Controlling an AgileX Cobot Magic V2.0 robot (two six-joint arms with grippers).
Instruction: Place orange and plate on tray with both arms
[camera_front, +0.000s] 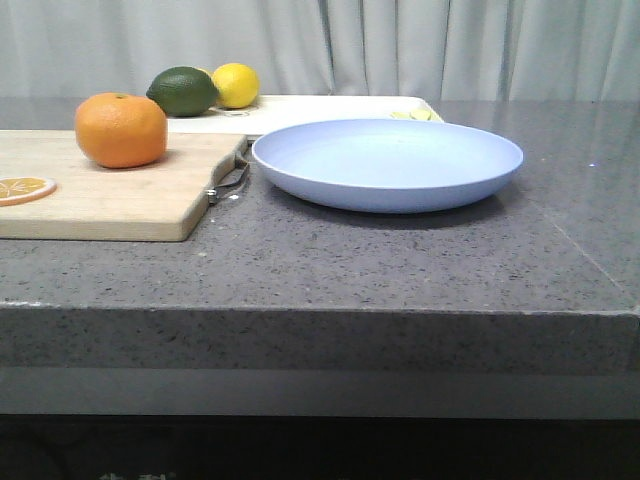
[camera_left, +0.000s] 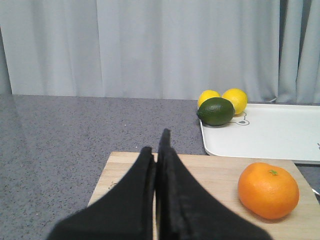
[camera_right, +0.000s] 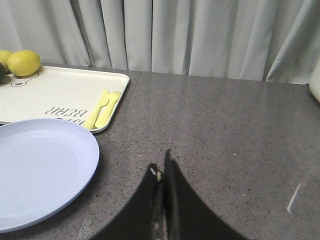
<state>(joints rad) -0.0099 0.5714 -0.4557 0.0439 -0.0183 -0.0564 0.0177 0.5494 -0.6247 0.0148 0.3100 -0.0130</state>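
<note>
The orange (camera_front: 121, 129) sits on the wooden cutting board (camera_front: 110, 190) at the left; it also shows in the left wrist view (camera_left: 268, 190). The pale blue plate (camera_front: 387, 163) lies on the counter at centre, and shows in the right wrist view (camera_right: 40, 170). The cream-white tray (camera_front: 330, 108) lies behind it, also in the wrist views (camera_left: 270, 131) (camera_right: 60, 92). My left gripper (camera_left: 157, 145) is shut and empty above the board, left of the orange. My right gripper (camera_right: 161, 162) is shut and empty over the counter, right of the plate. Neither gripper shows in the front view.
A dark green lime (camera_front: 183, 91) and a yellow lemon (camera_front: 235, 85) sit at the tray's left end. Yellow plastic cutlery (camera_right: 102, 115) lies on the tray's right end. A dried orange slice (camera_front: 22, 187) lies on the board. The counter's front edge (camera_front: 320, 312) is near.
</note>
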